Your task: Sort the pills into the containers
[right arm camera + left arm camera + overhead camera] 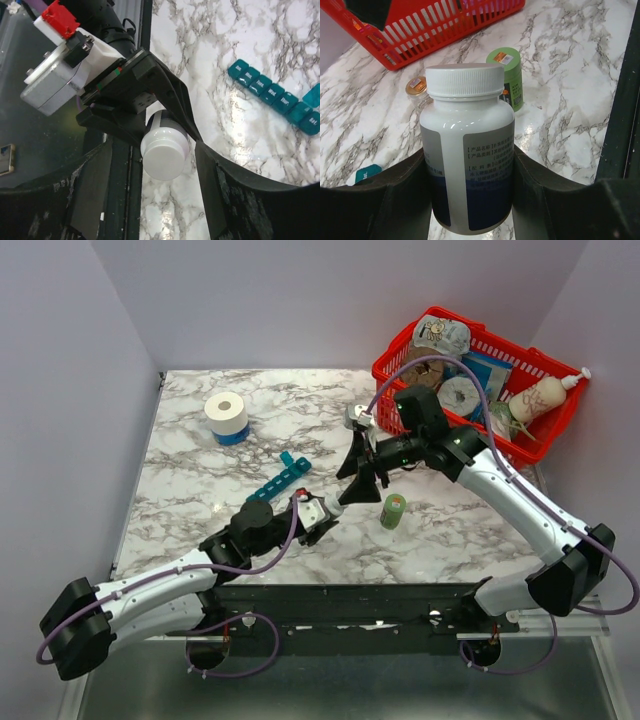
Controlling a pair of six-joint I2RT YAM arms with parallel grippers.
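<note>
A white pill bottle (467, 145) with a white screw cap and a grey-and-blue label stands between the left gripper's (470, 200) black fingers, which are shut on its lower body. In the overhead view that gripper (332, 510) holds the bottle above the table's middle front. The right gripper (155, 165) faces the bottle's cap (165, 152); its fingers stand open on either side of it, with a gap on one side. The teal pill organiser (280, 481) lies left of both grippers, one end lid raised; its day-marked lids (275, 97) show in the right wrist view.
A green-capped bottle (393, 511) stands right of the grippers, and a small gold-lidded jar (356, 416) behind them. The red basket (540, 365) of goods fills the back right corner. A white tape roll (226, 417) sits at back left.
</note>
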